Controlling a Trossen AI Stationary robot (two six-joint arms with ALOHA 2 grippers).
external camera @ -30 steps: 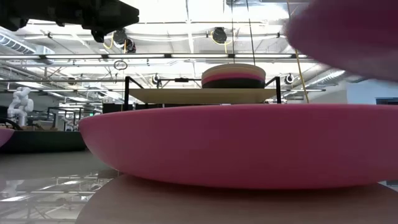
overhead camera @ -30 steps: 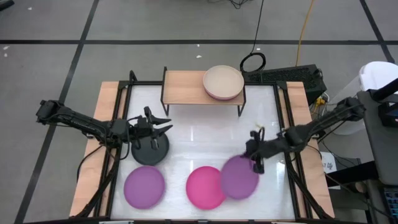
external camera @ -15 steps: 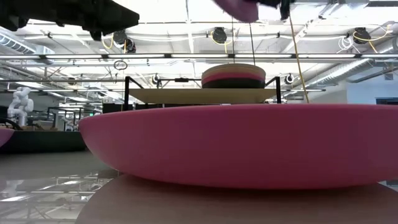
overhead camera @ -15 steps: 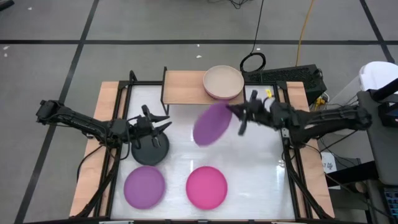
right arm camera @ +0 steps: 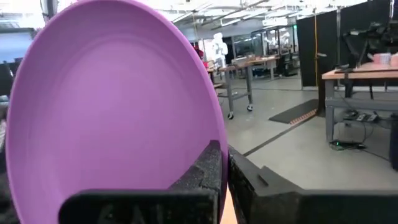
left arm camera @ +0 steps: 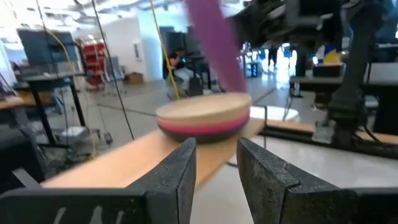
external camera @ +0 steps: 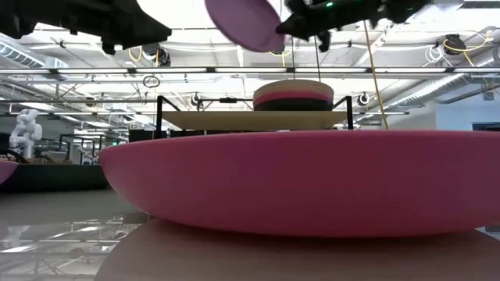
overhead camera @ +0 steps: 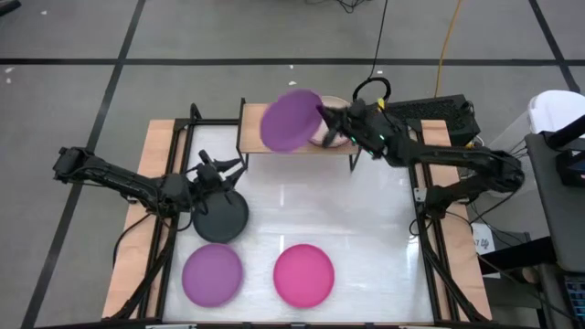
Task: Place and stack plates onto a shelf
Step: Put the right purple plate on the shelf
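Note:
My right gripper (overhead camera: pixel 322 121) is shut on a purple plate (overhead camera: pixel 291 120), up in the air over the left half of the wooden shelf (overhead camera: pixel 262 139). In the low view the plate (external camera: pixel 244 23) hangs tilted above the shelf (external camera: pixel 250 119). A stack of plates with a beige one on top (external camera: pixel 293 94) rests flat on the shelf's right half. My left gripper (overhead camera: pixel 227 172) is open and hovers above a dark grey plate (overhead camera: pixel 222 219) lying on the table. A second purple plate (overhead camera: pixel 212 274) and a magenta plate (overhead camera: pixel 303 274) lie flat near the near edge. My right gripper pinches the purple plate's rim (right arm camera: pixel 217 134) between its two fingers (right arm camera: pixel 208 171), on the side of the plate toward the table's right. The fingers come roughly level from the right. The plate is lifted clear and tilted steeply, its hollow face toward the wrist camera.
The shelf stands at the table's far edge on thin black legs (overhead camera: pixel 241 137). Cables and a dark box (overhead camera: pixel 430 111) lie beyond the far right corner. The white tabletop (overhead camera: pixel 311 206) between the shelf and the plates is bare. Wooden strips (overhead camera: pixel 146 210) run along the table's sides.
My right gripper has carried the purple plate from low over the table's near right, beside the magenta plate, up and toward the far edge and the left, to above the shelf. The plate has tipped from nearly flat to steeply tilted.

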